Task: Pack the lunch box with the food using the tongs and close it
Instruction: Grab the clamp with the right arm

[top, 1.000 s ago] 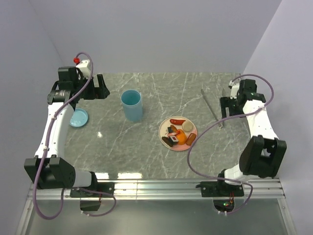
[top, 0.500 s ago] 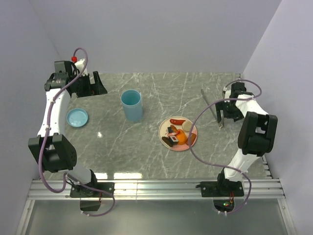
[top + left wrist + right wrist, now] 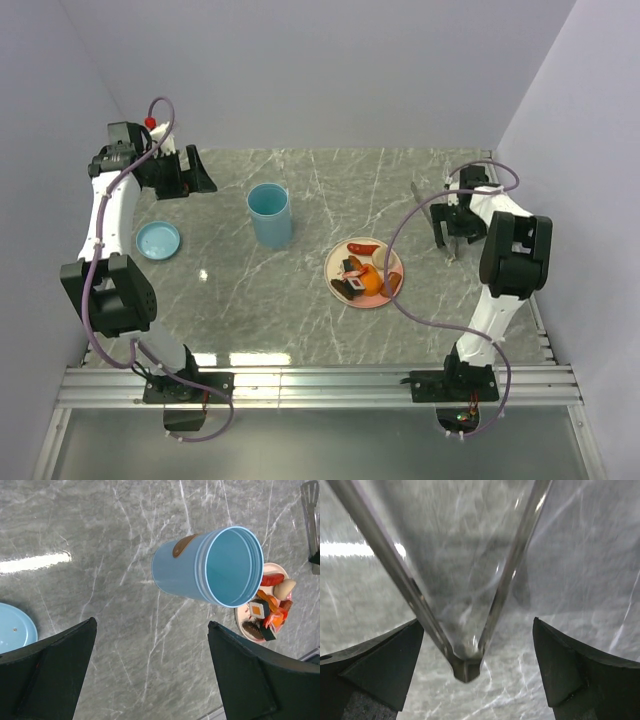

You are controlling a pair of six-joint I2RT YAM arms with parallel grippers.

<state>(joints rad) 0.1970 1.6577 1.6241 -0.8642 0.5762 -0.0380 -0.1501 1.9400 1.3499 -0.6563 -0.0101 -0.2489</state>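
Note:
The light-blue lunch box (image 3: 270, 214) (image 3: 210, 567) stands open and empty left of centre. Its lid (image 3: 158, 240) (image 3: 12, 630) lies flat at the left. The food (image 3: 364, 272) (image 3: 268, 607), a red piece, orange and beige rounds and dark rolls, is heaped on a pink plate (image 3: 333, 268). The silver tongs (image 3: 431, 215) (image 3: 466, 666) lie on the table at the right. My right gripper (image 3: 453, 240) (image 3: 476, 622) is open, low over their joined end, with a finger on either side. My left gripper (image 3: 203, 170) (image 3: 151, 622) hangs open at the far left, holding nothing.
The grey marble table (image 3: 300, 300) is walled at the back and on both sides. A metal rail (image 3: 320, 380) runs along the near edge. The right arm's cable (image 3: 400, 250) loops over the plate's right side.
The right gripper has come down and a little left onto the joined end of the tongs, its arm folding upright. The left arm has shifted only slightly, its gripper still open.

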